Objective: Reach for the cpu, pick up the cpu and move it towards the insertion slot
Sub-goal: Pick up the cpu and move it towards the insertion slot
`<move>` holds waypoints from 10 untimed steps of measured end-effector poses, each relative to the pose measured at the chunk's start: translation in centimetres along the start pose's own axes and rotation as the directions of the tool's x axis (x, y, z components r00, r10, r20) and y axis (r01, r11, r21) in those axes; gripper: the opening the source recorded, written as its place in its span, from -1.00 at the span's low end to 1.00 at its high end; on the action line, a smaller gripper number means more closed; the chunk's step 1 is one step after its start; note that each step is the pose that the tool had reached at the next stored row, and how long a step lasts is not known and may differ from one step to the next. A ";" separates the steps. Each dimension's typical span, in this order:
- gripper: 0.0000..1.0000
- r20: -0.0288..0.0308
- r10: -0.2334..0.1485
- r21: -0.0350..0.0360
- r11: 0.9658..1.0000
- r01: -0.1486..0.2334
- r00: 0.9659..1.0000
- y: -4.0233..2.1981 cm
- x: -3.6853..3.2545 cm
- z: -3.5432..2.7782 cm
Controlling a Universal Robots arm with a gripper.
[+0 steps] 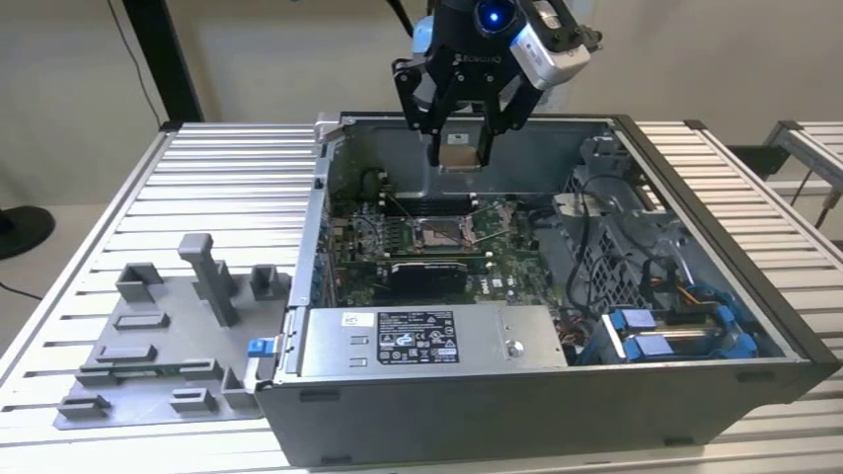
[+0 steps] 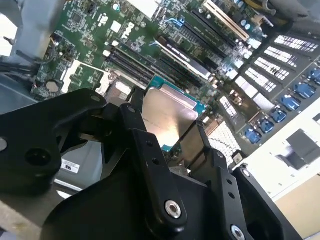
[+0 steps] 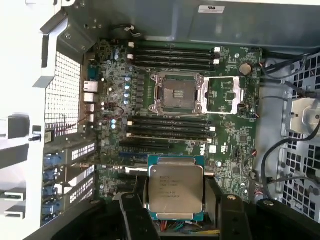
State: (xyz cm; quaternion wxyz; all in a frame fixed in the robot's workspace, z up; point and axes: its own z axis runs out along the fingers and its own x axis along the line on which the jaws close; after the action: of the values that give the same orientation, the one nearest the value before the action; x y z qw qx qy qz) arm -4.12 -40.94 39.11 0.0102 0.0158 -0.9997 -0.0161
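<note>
My gripper hangs above the open computer case, shut on the cpu, a flat silvery square with a thin green edge. Both wrist views show the cpu clamped between the black fingers. The insertion slot lies on the green board inside the case, below the gripper; it has a silver metal frame and a dark centre. In the first wrist view the insertion slot sits apart from the held cpu, with its lid frame folded open beside it.
The case walls rise around the board. A power supply block and a drive cage with blue latches fill the near side. A grey plastic tray with recesses and posts lies on the slatted table at the exterior view's left.
</note>
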 end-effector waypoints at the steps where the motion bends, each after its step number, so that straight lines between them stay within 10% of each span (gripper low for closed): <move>1: -1.00 0.000 0.000 0.000 1.000 0.000 1.000 0.28 -0.01 0.02; 10: -1.00 0.000 0.001 0.000 1.000 -0.001 1.000 2.98 -0.11 0.22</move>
State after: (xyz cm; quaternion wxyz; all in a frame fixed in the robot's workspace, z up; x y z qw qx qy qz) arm -4.11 -37.95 38.98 0.0102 0.0155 -0.9997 -0.0161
